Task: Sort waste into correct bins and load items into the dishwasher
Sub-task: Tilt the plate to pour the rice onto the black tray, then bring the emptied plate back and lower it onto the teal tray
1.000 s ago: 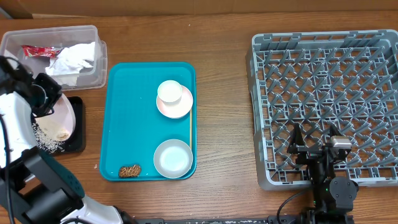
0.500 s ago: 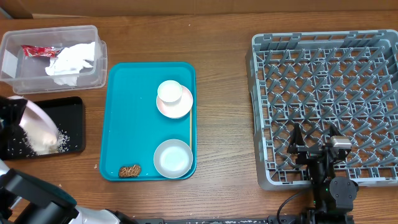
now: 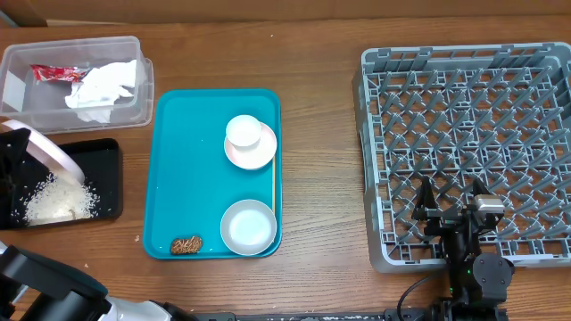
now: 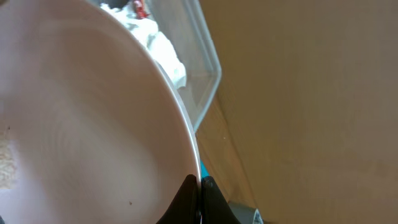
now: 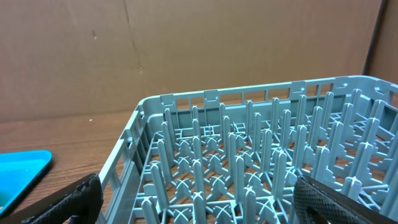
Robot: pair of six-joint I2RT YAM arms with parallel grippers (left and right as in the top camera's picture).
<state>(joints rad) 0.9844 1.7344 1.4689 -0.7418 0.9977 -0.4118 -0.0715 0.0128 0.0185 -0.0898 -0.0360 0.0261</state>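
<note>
My left gripper [image 3: 18, 153] is shut on the rim of the large pinkish-white plate [image 3: 52, 153], which stands steeply tilted over the black tray [image 3: 105, 178]. A pile of white rice [image 3: 55, 201] lies in that tray. In the left wrist view the plate [image 4: 87, 124] fills the left side and my left gripper [image 4: 199, 186] pinches its edge. The clear tub [image 3: 134, 107] holds the red wrapper [image 3: 58, 73] and white tissues [image 3: 105, 85]. My right gripper [image 3: 451, 211] is open and empty over the front of the grey dish rack [image 3: 464, 62]; its fingers [image 5: 78, 200] are spread wide.
The teal tray [image 3: 192, 160] holds a small white cup [image 3: 243, 129] on a pink saucer [image 3: 259, 153], a white bowl [image 3: 248, 226] and a brown food lump [image 3: 186, 244]. The rack's upright pegs [image 5: 249, 155] stand just ahead of the right gripper.
The plate moved left and tipped steeper over the black tray. The rice slid off it and now lies in a pile in the tray. The right arm has not moved.
</note>
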